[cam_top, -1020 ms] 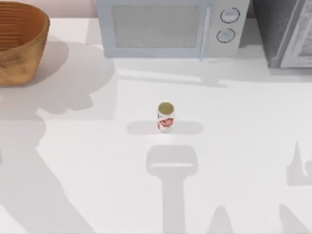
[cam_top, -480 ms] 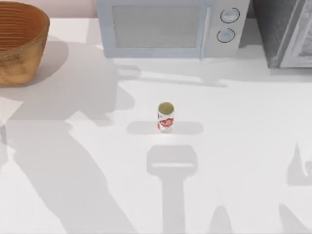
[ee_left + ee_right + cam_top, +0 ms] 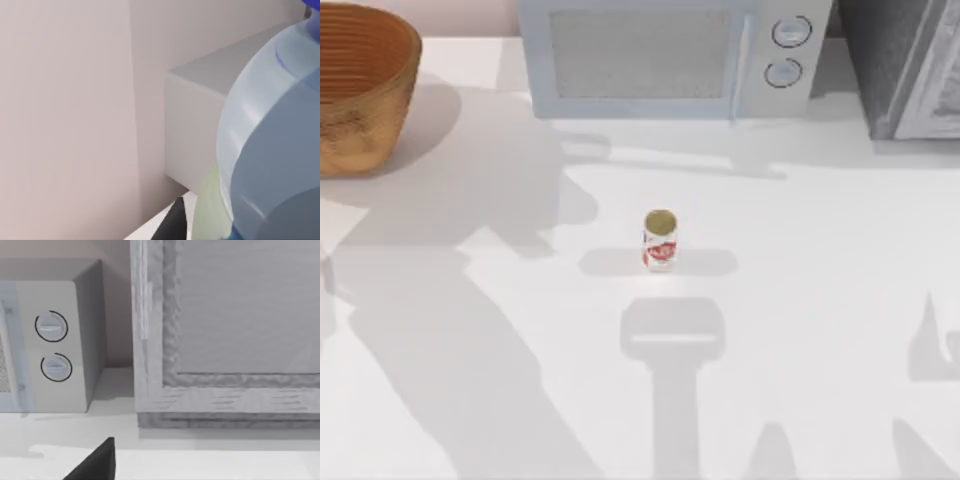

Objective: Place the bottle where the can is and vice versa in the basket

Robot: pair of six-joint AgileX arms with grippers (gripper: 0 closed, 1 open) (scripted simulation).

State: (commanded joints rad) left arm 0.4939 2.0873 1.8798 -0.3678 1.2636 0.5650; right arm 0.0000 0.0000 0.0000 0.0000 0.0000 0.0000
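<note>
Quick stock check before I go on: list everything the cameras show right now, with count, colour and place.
can: one, white with red label, gold-olive top, upright mid-table.
basket: one, orange-brown wicker, far left corner of the table.
microwave: one, pale grey-white with two round dials, back centre.
cabinet: one, grey, back right, beside the microwave.
table: one, white.
bottle: one, grey-blue over darker blue, close against the left wrist camera.
left gripper: a dark finger tip beside the bottle.
right gripper: a dark finger tip facing microwave and cabinet.

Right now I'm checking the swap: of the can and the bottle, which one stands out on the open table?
The can: upright mid-table, gold top, red-and-white label. The bottle looms close in the left wrist view.
</note>
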